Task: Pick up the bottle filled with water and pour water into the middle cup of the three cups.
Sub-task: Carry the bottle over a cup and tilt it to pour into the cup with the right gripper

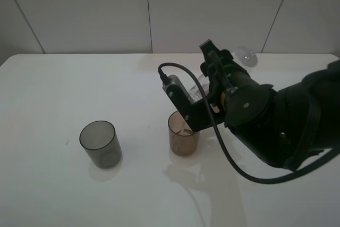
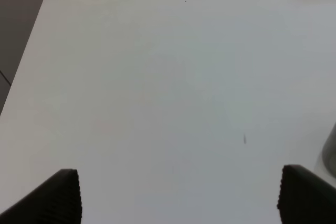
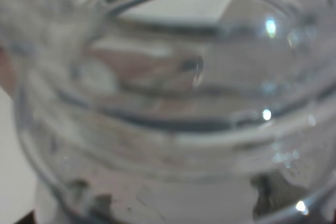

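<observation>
Fingers [image 2: 65,195] of the left gripper [image 2: 178,198] are spread wide, nothing between them, over bare white table [image 1: 48,104]. Grey cup [image 1: 100,143] stands upright at 9 o'clock of the middle cup [image 1: 184,137], well apart. We see the middle cup upright near table centre. Right gripper [image 1: 210,84] sits at 1 o'clock of it, pinched onto the bottle [image 1: 195,93], which is tilted over the cup mouth. In the right wrist view we get only the blurred threaded neck
</observation>
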Controlling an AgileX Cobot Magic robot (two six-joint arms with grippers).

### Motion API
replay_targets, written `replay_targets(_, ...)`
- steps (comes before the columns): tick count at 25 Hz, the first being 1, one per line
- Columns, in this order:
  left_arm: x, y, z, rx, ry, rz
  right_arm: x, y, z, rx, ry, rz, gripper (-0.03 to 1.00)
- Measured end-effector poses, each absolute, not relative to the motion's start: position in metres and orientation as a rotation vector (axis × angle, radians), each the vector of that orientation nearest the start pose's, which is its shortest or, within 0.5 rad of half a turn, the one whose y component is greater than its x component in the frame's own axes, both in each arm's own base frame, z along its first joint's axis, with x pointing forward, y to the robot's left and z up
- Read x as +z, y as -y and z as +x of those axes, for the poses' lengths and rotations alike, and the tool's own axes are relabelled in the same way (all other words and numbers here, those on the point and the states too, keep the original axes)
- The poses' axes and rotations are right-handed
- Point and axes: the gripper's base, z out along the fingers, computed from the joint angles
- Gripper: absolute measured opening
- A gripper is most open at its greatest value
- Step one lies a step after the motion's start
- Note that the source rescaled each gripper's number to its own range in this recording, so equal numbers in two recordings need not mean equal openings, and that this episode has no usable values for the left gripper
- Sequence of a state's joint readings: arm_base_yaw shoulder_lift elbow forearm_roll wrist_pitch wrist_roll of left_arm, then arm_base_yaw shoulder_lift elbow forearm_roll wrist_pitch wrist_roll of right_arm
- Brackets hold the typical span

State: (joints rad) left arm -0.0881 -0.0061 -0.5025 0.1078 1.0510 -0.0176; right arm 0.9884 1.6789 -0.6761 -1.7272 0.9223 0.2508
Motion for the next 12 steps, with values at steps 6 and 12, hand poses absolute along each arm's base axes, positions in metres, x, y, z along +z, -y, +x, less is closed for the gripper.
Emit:
replay_targets(6, 0.2791, -0.0090, -0.0052, 0.062, -2.021, 0.066, 0.1776, -0.1956, 0.2147, -1.338, -1.114, -2.000, 0.02)
replay_targets(12, 0.2791, -0.0090, -0.0052, 0.062, -2.021, 0.066, 0.1780, -0.1956, 0.2149, -1.341, -1.115, -1.997, 0.02)
